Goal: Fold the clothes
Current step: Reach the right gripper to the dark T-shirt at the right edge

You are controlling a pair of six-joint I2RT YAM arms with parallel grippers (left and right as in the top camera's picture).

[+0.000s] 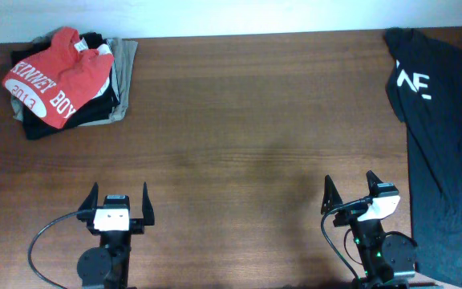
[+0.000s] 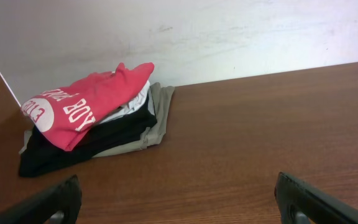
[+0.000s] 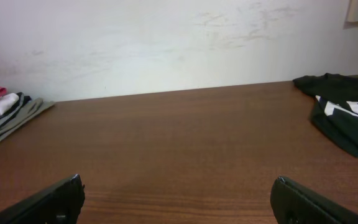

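The black T-shirt (image 1: 443, 136) with white lettering lies loosely along the table's right edge, stretched from the far right corner toward the near side. Its far end shows at the right of the right wrist view (image 3: 347, 115). My left gripper (image 1: 119, 201) is open and empty at the near left, over bare wood (image 2: 176, 199). My right gripper (image 1: 350, 191) is open and empty at the near right, just left of the shirt (image 3: 176, 199). Neither gripper touches any cloth.
A stack of folded clothes (image 1: 70, 80) sits at the far left corner, with a red T-shirt with white lettering (image 2: 86, 102) on top, black and beige garments beneath. A pale wall runs behind the wooden table (image 1: 239, 136).
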